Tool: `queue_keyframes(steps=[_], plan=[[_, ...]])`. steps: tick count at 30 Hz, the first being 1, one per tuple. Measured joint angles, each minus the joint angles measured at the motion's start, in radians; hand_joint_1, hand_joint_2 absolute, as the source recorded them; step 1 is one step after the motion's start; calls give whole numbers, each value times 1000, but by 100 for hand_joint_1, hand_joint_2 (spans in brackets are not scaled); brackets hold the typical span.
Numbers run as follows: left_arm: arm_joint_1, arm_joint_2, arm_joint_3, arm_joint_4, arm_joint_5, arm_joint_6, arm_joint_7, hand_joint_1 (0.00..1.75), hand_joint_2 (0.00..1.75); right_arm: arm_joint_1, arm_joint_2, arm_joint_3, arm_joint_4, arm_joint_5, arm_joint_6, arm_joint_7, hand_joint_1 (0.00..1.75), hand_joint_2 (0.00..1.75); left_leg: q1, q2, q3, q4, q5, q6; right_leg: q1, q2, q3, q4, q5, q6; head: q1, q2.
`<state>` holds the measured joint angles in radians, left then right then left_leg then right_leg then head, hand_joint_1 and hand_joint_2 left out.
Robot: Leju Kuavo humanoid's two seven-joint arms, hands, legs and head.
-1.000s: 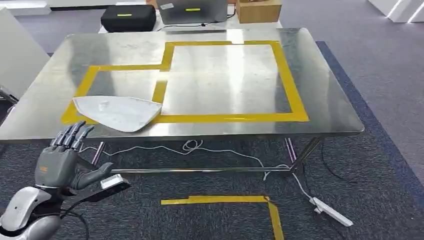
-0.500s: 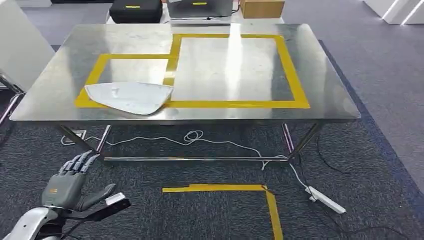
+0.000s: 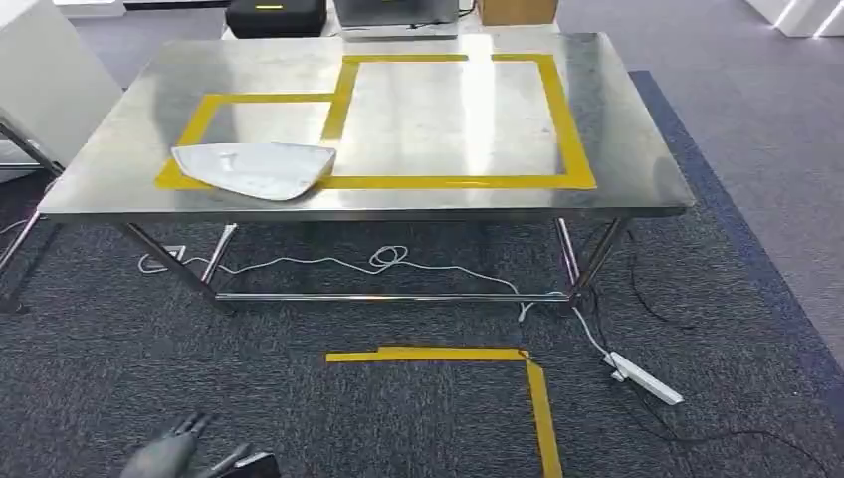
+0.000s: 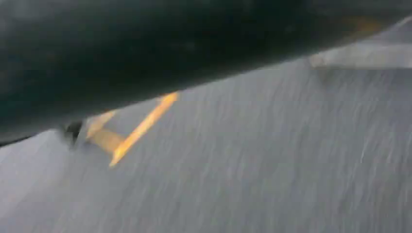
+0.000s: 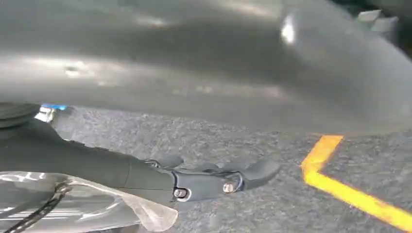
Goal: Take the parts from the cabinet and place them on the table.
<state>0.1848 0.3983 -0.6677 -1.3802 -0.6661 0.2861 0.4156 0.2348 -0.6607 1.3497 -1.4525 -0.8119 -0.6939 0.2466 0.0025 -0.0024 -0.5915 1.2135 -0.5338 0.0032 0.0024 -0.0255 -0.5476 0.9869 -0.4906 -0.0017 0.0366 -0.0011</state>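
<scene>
A white, flat, teardrop-shaped part (image 3: pixel 255 169) lies on the steel table (image 3: pixel 637 169), over the near left corner of the yellow tape outline (image 3: pixel 458 181). My left hand (image 3: pixel 187 454) hangs low at the picture's bottom edge, well short of the table. It is blurred, with its fingers apart and nothing in them. In the right wrist view my right hand (image 5: pixel 214 178) hangs over the grey carpet with its fingers stretched out, holding nothing.
A white cabinet side (image 3: pixel 40 90) stands left of the table. A black case (image 3: pixel 277 15), a silver device (image 3: pixel 396 12) and a cardboard box (image 3: pixel 516 10) sit behind it. A cable and power strip (image 3: pixel 647 380) lie on the carpet beside yellow floor tape (image 3: pixel 438 354).
The whole view has shifted: the table now sits farther off and higher in the picture. My left hand has dropped from beside the table's edge to the bottom of the picture.
</scene>
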Motion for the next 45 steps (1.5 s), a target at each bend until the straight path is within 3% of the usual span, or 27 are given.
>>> queue_keyframes(steps=[2,3,6,7,8,10,11,12,14,15,16,18,19,22,24,26,27,29,31,33,34,37,39,41,42,43,45], plan=[[21,33,-55,20,152,26,84,0,0,141,3,-173,-80,108,-3,82,0,0,-12,-2,123,-172,3,27,3,-6,-13,5,8,2,2,0],[33,52,-90,25,207,47,112,0,0,184,8,-236,-109,142,-3,106,0,0,-13,1,146,-231,-7,31,8,-3,-19,11,19,6,1,0],[37,100,-202,44,324,131,157,0,0,251,18,-356,-162,171,-3,136,0,0,-23,2,129,-244,12,35,-3,2,-40,2,50,25,0,0],[36,112,-240,45,338,147,162,0,0,267,18,-384,-174,171,-3,137,0,0,-11,6,133,-274,21,39,-3,8,-50,10,33,30,-3,0],[33,121,-266,48,353,158,169,0,0,281,20,-404,-181,170,-3,138,0,0,-13,8,121,-269,32,44,-3,16,-63,32,-11,36,0,0],[24,132,-318,51,395,182,177,0,0,302,21,-440,-191,163,-3,137,0,0,-13,8,94,-262,47,49,-6,21,-95,161,-126,42,4,0],[18,138,-341,53,426,198,177,0,0,305,21,-450,-195,161,-3,135,0,0,-13,8,81,-257,55,49,-6,21,-106,231,-164,45,4,0],[12,142,-363,56,461,216,173,0,0,304,21,-454,-196,154,-3,133,0,0,-14,9,66,-251,63,47,-6,21,-110,284,-174,47,6,0],[-6,143,-411,73,530,254,154,0,0,301,21,-457,-196,136,-3,125,0,0,-13,11,29,-238,82,44,-7,21,-71,288,-98,52,5,0],[-14,143,-431,79,555,266,142,0,0,299,21,-460,-196,129,-3,122,0,0,-12,11,10,-229,91,41,-8,21,-24,235,-52,53,5,0],[-24,141,-451,91,582,273,126,0,0,293,21,-458,-194,121,-3,119,0,0,-11,10,-9,-221,99,36,-11,21,35,159,-32,54,6,0],[-43,135,-493,121,628,290,98,0,0,269,22,-451,-186,97,-3,97,0,0,-16,10,-29,-200,112,26,-10,26,164,-33,-91,49,5,0],[-54,136,-512,129,643,308,93,0,0,256,22,-446,-184,86,-4,82,0,0,-16,11,-30,-202,125,21,-9,27,157,-41,-102,35,7,0],[-91,149,-587,143,668,367,97,0,0,243,20,-423,-177,79,-4,72,0,0,-13,2,-42,-200,145,9,-13,17,128,-37,-78,14,10,0],[-104,152,-630,145,678,387,102,0,0,238,17,-415,-174,81,-4,65,0,0,-10,1,-61,-138,32,-7,-11,13,103,-34,-57,0,4,0],[-118,153,-661,151,687,397,104,0,0,235,17,-408,-172,81,-4,60,0,0,-3,1,-77,7,-86,-17,-10,10,77,-31,-34,-3,1,0],[-129,153,-674,154,691,397,104,0,0,230,16,-401,-170,81,-4,60,0,0,-1,1,-78,68,-104,-19,-8,9,60,-28,-23,-3,0,0],[-149,149,-697,166,698,400,96,0,0,217,16,-389,-161,75,-4,54,0,0,1,1,-46,85,-50,-18,-6,7,31,-15,-1,-2,1,0],[-158,151,-704,168,698,406,91,0,0,216,14,-386,-160,73,-4,36,0,0,0,1,53,-40,19,-9,-5,7,-6,2,15,1,0,0],[-166,155,-712,168,698,410,89,0,0,216,12,-382,-159,71,-4,31,0,0,-5,0,168,-224,-10,8,1,7,-26,13,30,10,0,0],[-169,158,-718,168,698,412,89,0,0,216,11,-381,-159,71,-4,28,0,0,-7,0,174,-248,-20,10,-2,6,-32,12,42,16,2,0],[-173,160,-726,169,698,413,89,0,0,217,5,-375,-158,71,-4,28,0,0,-12,2,144,-254,4,25,-5,7,-49,7,70,38,1,0],[-177,160,-733,169,697,413,88,0,0,217,1,-370,-158,76,-4,29,0,0,-7,10,121,-258,29,40,-8,18,-67,59,-28,44,3,0],[-178,159,-736,169,693,413,88,0,0,217,0,-368,-157,80,-4,32,0,0,-10,12,89,-255,54,45,-10,22,-100,195,-152,50,5,0],[-180,158,-737,169,690,413,88,0,0,216,-1,-367,-156,81,-5,32,0,0,-11,13,70,-253,68,45,-10,22,-105,261,-180,52,4,0],[-183,157,-737,170,688,413,88,0,0,215,-1,-367,-155,83,-5,32,0,0,-12,13,49,-250,84,44,-10,22,-100,308,-169,54,4,0],[-188,156,-741,171,684,412,88,0,0,216,-2,-367,-154,85,-5,31,0,0,-11,13,3,-239,113,40,-11,22,-43,285,-70,56,4,0]])
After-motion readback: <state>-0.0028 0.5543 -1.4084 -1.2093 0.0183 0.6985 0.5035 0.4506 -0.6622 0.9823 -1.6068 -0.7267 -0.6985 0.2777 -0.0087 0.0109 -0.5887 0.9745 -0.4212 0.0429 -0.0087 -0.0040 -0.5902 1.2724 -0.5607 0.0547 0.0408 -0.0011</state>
